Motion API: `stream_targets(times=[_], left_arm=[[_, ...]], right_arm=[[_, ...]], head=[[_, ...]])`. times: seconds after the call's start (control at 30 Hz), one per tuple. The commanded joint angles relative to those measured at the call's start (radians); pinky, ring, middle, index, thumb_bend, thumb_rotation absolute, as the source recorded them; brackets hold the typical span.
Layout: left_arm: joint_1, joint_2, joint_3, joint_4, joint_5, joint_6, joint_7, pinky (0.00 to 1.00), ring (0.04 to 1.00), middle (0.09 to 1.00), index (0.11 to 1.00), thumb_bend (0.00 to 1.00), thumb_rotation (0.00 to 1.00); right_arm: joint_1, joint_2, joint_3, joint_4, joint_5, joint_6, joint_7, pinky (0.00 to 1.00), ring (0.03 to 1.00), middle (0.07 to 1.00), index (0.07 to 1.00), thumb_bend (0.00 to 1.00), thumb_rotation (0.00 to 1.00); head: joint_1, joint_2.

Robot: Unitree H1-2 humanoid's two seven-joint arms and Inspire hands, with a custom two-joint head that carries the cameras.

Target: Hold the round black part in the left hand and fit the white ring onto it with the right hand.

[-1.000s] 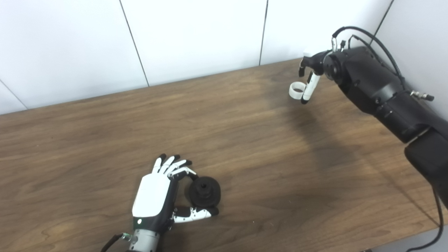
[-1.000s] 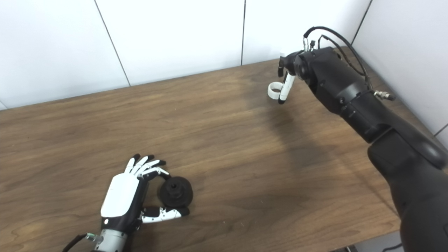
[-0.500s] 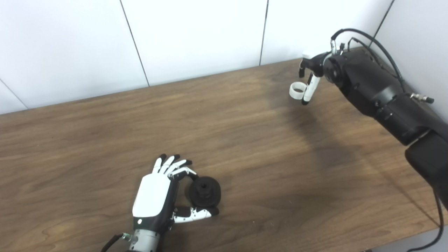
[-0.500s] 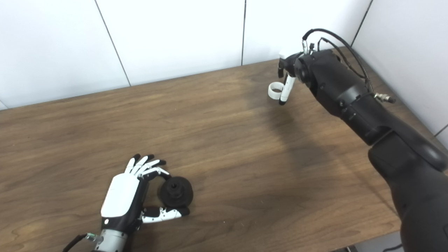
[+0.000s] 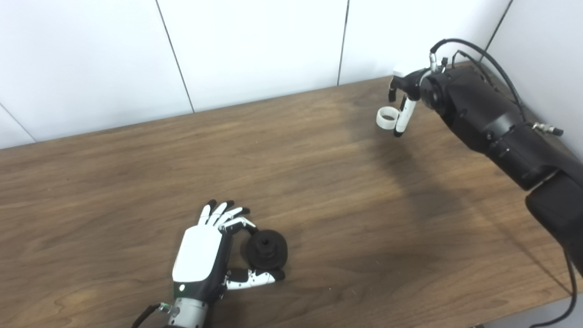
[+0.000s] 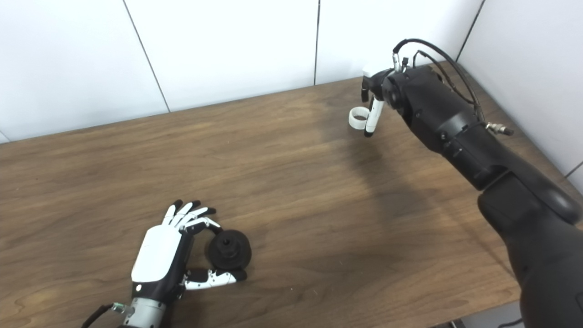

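The round black part [image 5: 267, 249] lies on the wooden table [image 5: 319, 191] near the front. My left hand [image 5: 207, 250] rests beside it on its left. One finger curls onto the part's upper edge and the thumb reaches under its lower edge. The other fingers are spread straight, so the hand is open around the part. The white ring [image 5: 386, 117] sits at the far right back of the table. My right hand [image 5: 401, 102] is right beside it, with one white finger [image 5: 402, 117] against the ring's right side. The black wrist hides most of the rest of that hand.
White wall panels [image 5: 255, 50] run along the table's back edge, and another wall [image 5: 542, 54] closes the right side. The table's front right edge [image 5: 524, 307] is close to my right arm. Black cables [image 5: 478, 48] loop over the right wrist.
The right wrist has shifted very slightly beside the ring. The ring, the black part and the left hand have not moved.
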Motion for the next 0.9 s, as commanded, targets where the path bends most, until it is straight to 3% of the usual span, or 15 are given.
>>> stream_targets(times=[0.0, 0.87], left_arm=[[0.039, 0.024, -0.014, 0.036, 0.034, 0.042, -0.064, 1.00, 0.913, 0.807, 0.483, 0.53, 0.06], [0.037, 0.023, -0.017, 0.033, 0.038, 0.050, -0.071, 1.00, 0.918, 0.811, 0.483, 0.53, 0.06]], right_arm=[[-0.036, -0.013, -0.028, -0.027, -0.008, -0.006, -0.047, 1.00, 0.980, 0.941, 0.747, 0.82, 0.29], [-0.025, 0.008, -0.037, -0.024, -0.002, -0.010, -0.069, 1.00, 0.987, 0.936, 0.728, 0.82, 0.27]], head=[[0.001, 0.000], [0.004, 0.004]])
